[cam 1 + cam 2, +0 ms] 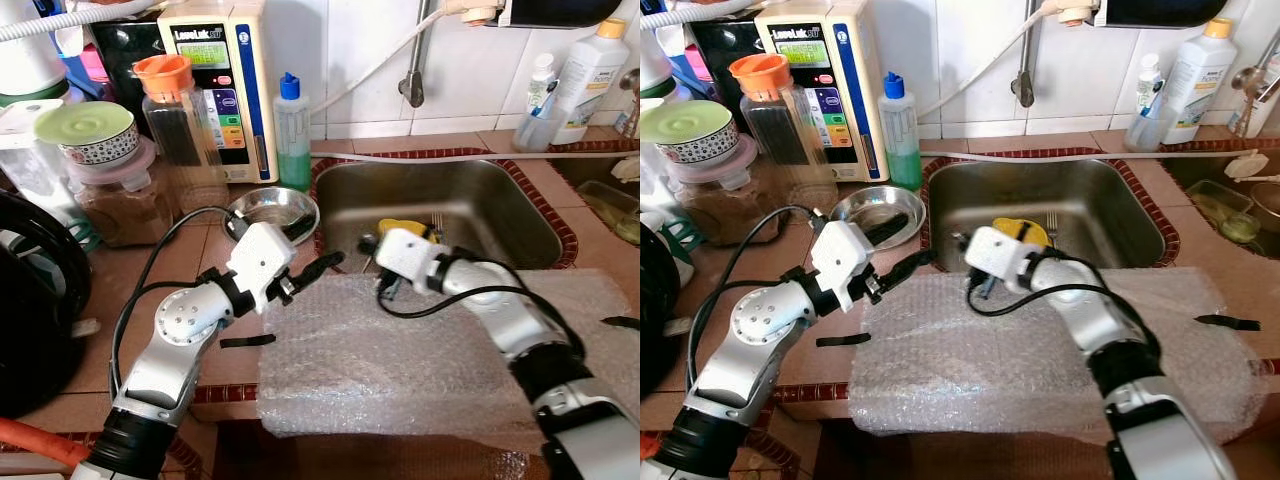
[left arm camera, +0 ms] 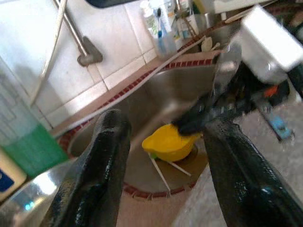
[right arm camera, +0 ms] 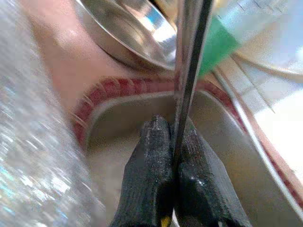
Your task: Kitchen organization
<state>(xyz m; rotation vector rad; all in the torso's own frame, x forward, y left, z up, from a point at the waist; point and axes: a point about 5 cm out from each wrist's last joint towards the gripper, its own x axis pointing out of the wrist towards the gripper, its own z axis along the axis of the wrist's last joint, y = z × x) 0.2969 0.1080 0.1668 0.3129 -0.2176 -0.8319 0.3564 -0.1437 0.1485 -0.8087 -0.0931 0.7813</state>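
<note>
Mid-transfer: right end effector point(image 3: 173, 184) pinches a metal utensil point(image 3: 189, 71) over the sink point(image 1: 500, 215), left end effector point(image 2: 161, 165) spread at its 9 o'clock; next likely needs a careful handover or set-down.

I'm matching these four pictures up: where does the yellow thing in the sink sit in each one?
Left eye: yellow object low in the sink, just behind the right gripper.
Right eye: at, same spot.
Left wrist: at, between the left gripper's fingers.
Right wrist: not identifiable.
Shared landmark: green soap bottle.
</note>
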